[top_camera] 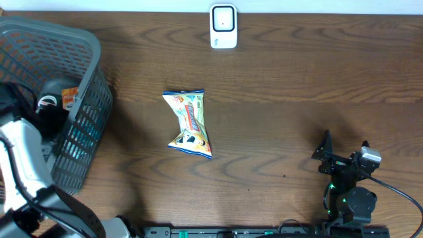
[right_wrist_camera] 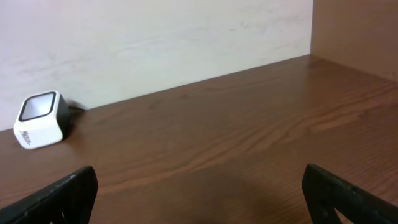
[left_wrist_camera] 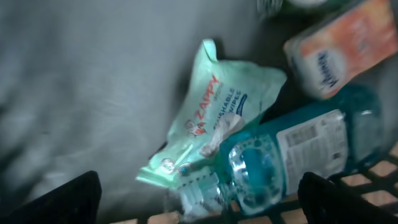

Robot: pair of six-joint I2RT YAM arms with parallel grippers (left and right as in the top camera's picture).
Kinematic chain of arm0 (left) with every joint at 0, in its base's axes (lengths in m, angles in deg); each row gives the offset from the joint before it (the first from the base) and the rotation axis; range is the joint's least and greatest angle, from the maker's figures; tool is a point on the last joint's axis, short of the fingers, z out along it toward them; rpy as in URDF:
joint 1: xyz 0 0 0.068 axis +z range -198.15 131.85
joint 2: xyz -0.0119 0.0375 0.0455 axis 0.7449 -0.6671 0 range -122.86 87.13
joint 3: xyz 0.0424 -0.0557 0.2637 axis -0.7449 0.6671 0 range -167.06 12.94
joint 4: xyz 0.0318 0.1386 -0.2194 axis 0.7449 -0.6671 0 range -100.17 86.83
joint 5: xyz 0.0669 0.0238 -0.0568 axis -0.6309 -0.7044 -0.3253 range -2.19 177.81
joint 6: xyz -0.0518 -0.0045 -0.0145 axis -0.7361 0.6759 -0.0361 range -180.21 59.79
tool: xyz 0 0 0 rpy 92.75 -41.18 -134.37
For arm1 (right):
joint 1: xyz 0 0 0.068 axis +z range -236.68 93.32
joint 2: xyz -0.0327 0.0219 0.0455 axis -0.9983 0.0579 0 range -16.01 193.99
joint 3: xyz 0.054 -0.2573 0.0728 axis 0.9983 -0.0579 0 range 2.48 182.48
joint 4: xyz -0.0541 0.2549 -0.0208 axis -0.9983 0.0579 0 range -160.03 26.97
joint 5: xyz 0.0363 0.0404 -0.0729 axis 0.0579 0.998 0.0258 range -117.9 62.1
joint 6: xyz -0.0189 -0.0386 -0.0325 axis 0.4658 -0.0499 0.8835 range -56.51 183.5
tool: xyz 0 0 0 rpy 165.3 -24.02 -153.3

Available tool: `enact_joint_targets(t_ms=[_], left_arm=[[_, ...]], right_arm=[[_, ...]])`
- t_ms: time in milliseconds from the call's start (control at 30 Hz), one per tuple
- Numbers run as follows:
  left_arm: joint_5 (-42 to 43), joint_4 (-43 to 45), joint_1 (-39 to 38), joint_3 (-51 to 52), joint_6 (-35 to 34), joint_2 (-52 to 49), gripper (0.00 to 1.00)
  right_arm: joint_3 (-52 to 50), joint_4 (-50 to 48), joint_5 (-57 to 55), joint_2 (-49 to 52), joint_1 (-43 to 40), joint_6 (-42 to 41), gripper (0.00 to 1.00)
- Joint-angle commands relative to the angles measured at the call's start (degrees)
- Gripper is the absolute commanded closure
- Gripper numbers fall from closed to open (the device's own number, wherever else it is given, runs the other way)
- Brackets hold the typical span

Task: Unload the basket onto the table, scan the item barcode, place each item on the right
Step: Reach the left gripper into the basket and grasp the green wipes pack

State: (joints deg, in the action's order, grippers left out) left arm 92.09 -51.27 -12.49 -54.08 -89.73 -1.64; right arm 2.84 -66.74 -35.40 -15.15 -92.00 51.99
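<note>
At the tabletop's (top_camera: 284,112) left edge, the wide-open left gripper (left_wrist_camera: 205,199) faced a soft mint-green wipes pack (left_wrist_camera: 217,106); seemingly light; pinch its middle. The right gripper (right_wrist_camera: 199,193) gaped empty.

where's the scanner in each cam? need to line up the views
Overhead: scanner at top centre, near the far edge of the table.
Left wrist: not in it; it looks into the basket.
Right wrist: scanner at far left, by the wall.
Shared landmark: the table, in overhead and right wrist; the basket links overhead and left wrist.
</note>
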Motion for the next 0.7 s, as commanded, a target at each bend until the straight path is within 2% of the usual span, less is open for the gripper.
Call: enact_joint_targets(t_ms=[0,367,400,500,567,667], left_arm=[[2.14,2.03,-0.04,2.14,2.14,-4.15,0.02],[0.68,6.21,-0.04,2.19,5.46,-19.47,0.0],[0.66,6.25,-0.04,2.19,5.84,-19.98,0.03],[0.63,6.32,-0.04,2.19,6.86,-20.57,0.2],[0.66,5.97,-0.04,2.19,6.82,-20.2,0.37],[0.63,4.66,0.24,1.55,6.82,-19.61,0.52]], right_arm=[[-0.04,0.2,-0.28,-0.11,0.48,-0.24,0.01],[-0.04,0.2,-0.31,-0.11,0.48,-0.24,0.01],[-0.04,0.2,-0.28,-0.11,0.48,-0.24,0.01],[-0.04,0.22,-0.31,-0.11,0.48,-0.24,0.01],[-0.04,0.2,-0.31,-0.11,0.48,-0.24,0.01],[-0.04,0.22,-0.31,-0.11,0.48,-0.24,0.01]])
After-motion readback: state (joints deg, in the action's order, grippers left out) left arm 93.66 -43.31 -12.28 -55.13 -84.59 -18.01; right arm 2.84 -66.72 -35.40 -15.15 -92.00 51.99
